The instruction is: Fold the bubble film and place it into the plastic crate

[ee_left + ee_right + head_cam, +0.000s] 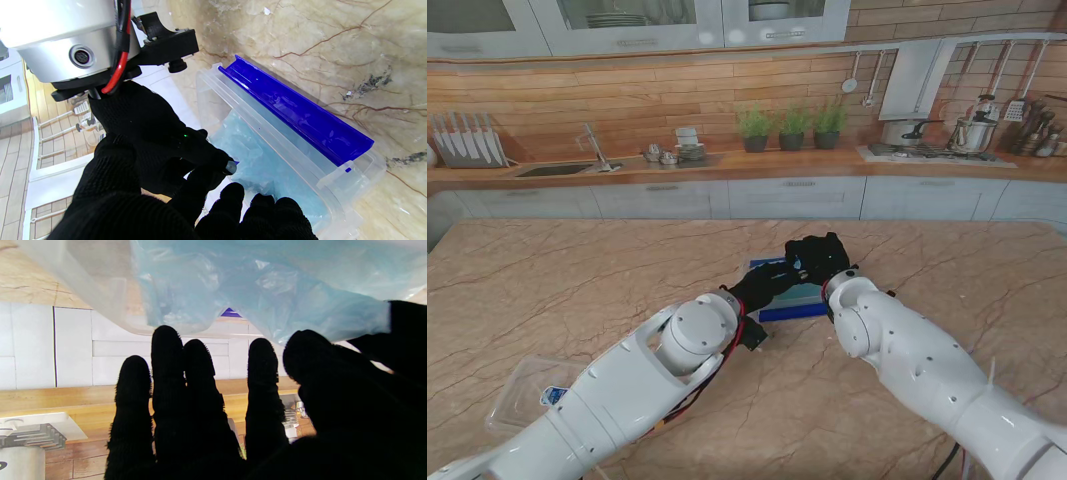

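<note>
The clear plastic crate (789,311) with blue clip handles (293,113) stands mid-table, and both black-gloved hands meet over it. Pale blue bubble film (253,156) lies bunched inside the crate (363,173). My left hand (762,285) reaches in from the near left, and its fingertips (260,203) rest on the film. My right hand (819,258) hovers over the crate's far side. In the right wrist view its fingers (196,380) are straight and spread just off the film (267,283), holding nothing. The left hand is not pinching the film.
A clear lid (522,395) lies near the table's front left, beside my left forearm. A kitchen counter with a sink, plants and pots runs along the far wall behind the marble table (577,290).
</note>
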`<move>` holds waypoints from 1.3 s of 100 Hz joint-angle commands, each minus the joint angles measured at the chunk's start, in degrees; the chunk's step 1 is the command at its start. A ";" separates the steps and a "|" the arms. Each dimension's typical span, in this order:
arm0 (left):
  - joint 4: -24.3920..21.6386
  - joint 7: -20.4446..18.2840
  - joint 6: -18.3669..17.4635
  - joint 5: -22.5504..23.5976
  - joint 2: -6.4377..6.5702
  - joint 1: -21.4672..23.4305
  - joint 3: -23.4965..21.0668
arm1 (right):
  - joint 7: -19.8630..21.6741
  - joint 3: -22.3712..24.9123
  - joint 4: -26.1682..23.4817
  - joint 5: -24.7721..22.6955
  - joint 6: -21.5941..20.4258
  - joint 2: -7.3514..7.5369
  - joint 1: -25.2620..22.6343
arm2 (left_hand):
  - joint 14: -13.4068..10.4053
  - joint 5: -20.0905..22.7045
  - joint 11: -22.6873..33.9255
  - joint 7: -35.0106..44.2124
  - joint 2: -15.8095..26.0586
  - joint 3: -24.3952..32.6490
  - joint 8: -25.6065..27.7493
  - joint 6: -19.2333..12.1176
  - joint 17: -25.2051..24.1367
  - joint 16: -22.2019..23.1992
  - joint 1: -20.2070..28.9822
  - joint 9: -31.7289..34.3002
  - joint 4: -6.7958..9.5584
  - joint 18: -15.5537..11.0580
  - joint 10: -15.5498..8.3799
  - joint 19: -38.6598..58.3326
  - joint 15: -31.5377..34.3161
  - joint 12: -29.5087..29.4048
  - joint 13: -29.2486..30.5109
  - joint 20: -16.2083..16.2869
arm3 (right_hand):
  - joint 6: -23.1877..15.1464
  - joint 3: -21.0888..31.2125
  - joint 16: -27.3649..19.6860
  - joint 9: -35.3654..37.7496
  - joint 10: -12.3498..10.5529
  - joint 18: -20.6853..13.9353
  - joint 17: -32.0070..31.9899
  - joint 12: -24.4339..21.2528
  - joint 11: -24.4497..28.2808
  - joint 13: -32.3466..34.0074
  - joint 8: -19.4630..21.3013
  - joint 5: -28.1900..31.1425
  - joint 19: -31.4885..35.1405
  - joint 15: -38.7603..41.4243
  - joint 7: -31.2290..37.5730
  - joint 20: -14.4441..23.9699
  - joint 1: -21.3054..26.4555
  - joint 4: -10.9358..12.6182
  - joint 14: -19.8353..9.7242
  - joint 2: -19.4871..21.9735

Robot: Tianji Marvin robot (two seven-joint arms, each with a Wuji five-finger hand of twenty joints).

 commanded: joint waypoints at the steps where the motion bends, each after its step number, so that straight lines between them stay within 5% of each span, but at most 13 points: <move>1: -0.78 -0.31 -0.29 0.22 0.03 0.63 0.09 | -0.49 -0.58 0.52 0.54 0.66 -1.32 0.82 | -1.30 2.70 1.40 2.36 1.85 -1.14 2.48 -1.43 0.31 -0.10 0.29 0.13 1.59 -3.13 -2.06 -0.77 -0.61 0.42 -0.90 -0.07 | -0.93 -2.02 0.99 1.74 1.73 2.44 0.21 0.94 1.56 1.72 0.22 2.45 2.71 2.15 2.28 0.54 0.14 -1.04 1.42 4.27; 64: -6.39 -0.53 -1.37 0.76 1.89 3.55 -2.66 | -0.43 -10.15 10.22 5.90 1.55 -4.85 6.67 | -1.08 3.10 2.10 2.40 1.57 -1.09 2.93 -1.38 0.30 0.22 1.20 0.35 1.63 -2.98 -1.89 -0.72 -0.54 0.88 -0.90 0.26 | -1.84 2.22 1.11 5.01 1.48 2.60 1.38 1.05 2.75 4.06 0.56 5.47 5.65 4.62 3.54 -0.30 2.61 -0.18 1.62 0.15; 86: -8.93 1.01 -4.72 2.31 2.66 5.79 -4.19 | 0.34 -11.66 11.77 6.85 2.15 -5.38 7.17 | -0.79 4.37 3.69 2.78 1.28 -0.95 3.19 -1.40 0.33 1.58 2.11 0.97 1.69 -2.71 -1.76 -0.18 0.28 1.68 -0.76 1.14 | -1.31 3.09 1.20 5.41 1.47 2.73 1.14 0.96 2.70 4.19 0.14 5.97 5.85 4.93 3.52 -0.47 2.42 -0.64 1.70 -0.80; 130: -15.69 0.56 -8.62 8.16 6.02 12.62 -10.48 | 0.67 -6.87 5.59 4.02 3.25 -3.22 3.71 | 0.15 5.02 5.18 2.82 1.28 -0.94 3.26 -1.49 -0.15 4.12 2.71 1.44 1.66 -1.62 -1.40 1.22 0.87 2.01 -0.83 3.81 | 0.42 2.94 1.12 4.63 1.86 2.92 0.65 0.86 2.40 3.48 -0.44 4.98 5.78 4.68 2.74 -0.73 0.67 -1.01 1.98 -1.86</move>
